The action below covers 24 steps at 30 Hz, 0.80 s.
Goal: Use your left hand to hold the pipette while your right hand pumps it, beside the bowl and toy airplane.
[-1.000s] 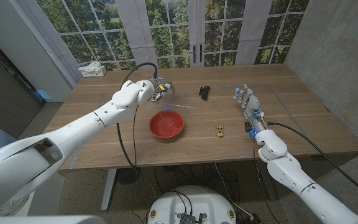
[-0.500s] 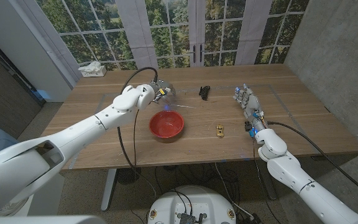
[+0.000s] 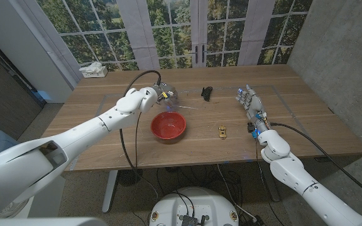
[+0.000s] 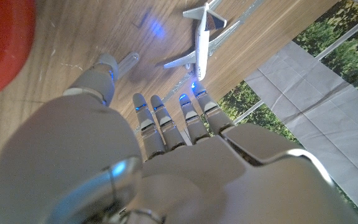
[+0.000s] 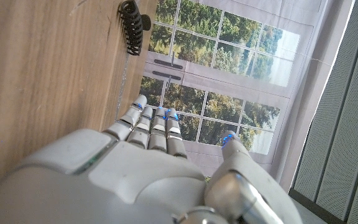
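While my left robot hand (image 3: 160, 94) hovers with fingers apart, holding nothing, over the toy airplane (image 4: 199, 40) and thin pipette (image 3: 190, 107) just above the red bowl (image 3: 168, 126) at frame centre, and my right robot hand (image 3: 250, 103) waits with fingers apart, I risk knocking the plane or rolling the pipette across the worktop (image 3: 307, 107).

No text, label, brand, number or sign can be read anywhere in these views. The toy airplane (image 4: 199, 38) carries dark markings along its white body, but they are too small and blurred to make out as letters.
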Each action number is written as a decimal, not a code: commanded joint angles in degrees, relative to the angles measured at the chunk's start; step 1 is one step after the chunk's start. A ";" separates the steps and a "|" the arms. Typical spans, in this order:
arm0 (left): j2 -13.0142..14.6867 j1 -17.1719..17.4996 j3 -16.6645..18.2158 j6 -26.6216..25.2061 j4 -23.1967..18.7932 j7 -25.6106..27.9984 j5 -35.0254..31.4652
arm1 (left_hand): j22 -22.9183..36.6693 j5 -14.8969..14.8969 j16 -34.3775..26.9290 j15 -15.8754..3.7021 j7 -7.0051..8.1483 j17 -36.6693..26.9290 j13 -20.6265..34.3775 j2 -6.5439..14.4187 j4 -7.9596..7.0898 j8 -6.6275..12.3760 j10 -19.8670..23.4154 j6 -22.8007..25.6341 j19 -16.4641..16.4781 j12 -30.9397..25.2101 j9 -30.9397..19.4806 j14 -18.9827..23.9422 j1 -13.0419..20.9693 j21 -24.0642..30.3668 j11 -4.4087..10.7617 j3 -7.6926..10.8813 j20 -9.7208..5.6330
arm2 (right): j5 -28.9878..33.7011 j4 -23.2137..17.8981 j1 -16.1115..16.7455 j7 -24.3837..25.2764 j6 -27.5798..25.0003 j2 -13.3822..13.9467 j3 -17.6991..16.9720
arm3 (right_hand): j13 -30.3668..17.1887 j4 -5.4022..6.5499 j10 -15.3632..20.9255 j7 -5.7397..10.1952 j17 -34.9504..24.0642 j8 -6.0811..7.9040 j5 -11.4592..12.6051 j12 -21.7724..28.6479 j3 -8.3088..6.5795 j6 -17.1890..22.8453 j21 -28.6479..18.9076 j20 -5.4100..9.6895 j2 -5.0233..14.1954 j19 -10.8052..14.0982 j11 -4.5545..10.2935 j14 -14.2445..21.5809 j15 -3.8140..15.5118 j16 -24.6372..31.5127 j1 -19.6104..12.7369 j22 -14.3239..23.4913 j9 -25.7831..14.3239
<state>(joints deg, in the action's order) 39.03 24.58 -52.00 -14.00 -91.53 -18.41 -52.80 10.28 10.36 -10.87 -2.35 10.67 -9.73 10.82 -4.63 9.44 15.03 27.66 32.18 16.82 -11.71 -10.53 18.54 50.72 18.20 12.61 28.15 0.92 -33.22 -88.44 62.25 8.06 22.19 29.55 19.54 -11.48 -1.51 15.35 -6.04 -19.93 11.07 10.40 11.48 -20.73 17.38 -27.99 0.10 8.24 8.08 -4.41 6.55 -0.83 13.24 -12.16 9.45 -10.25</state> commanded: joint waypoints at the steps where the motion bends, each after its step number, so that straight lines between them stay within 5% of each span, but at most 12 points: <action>1: -0.60 -0.90 -1.11 0.60 1.71 -0.14 -0.42 | 0.09 -0.02 -0.31 -7.42 0.16 -0.20 0.10 0.84 -0.08 0.36 0.93 1.07 0.43 -0.27 -0.15 0.56 0.44 -0.21 0.11 -0.28 -0.20 | 0.72 -0.30 0.22 0.71 -0.05 0.09 0.10 | -0.17 -0.37 0.06 -0.08 0.00 0.03 -0.11 0.31 -0.24 0.31 0.15 -0.07 -0.09 0.58 -0.28 0.11 -0.35 0.42 0.16 0.21 -0.23; 24: -1.92 -1.93 -2.20 1.92 5.49 1.41 1.42 | 0.17 -0.26 -0.52 -8.01 0.56 -0.19 0.22 3.05 -0.39 0.51 4.30 4.97 1.06 -0.62 0.04 2.13 0.81 -0.89 0.15 -1.62 -0.38 | 0.75 0.73 -0.47 0.71 0.27 -0.50 0.25 | -0.18 -0.53 0.58 0.35 0.14 0.13 -0.10 0.47 -0.20 0.68 0.94 -0.12 -0.01 0.93 0.28 0.07 -0.23 0.45 0.44 0.23 -0.23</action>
<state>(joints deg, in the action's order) 37.94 23.40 -53.46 -12.90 -88.07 -17.66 -52.30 10.27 10.14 -10.87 -2.44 11.16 -9.72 10.80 -2.40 9.20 15.26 31.12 36.15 17.44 -11.98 -10.39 19.86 51.43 17.54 12.80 26.80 0.30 -32.49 -88.26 62.11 8.64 22.20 29.34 19.74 -11.60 -1.74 15.67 -5.82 -19.66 11.07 10.40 11.48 -20.97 17.60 -27.18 -0.10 8.24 8.70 -4.08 6.55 -0.82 13.24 -12.15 9.45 -10.25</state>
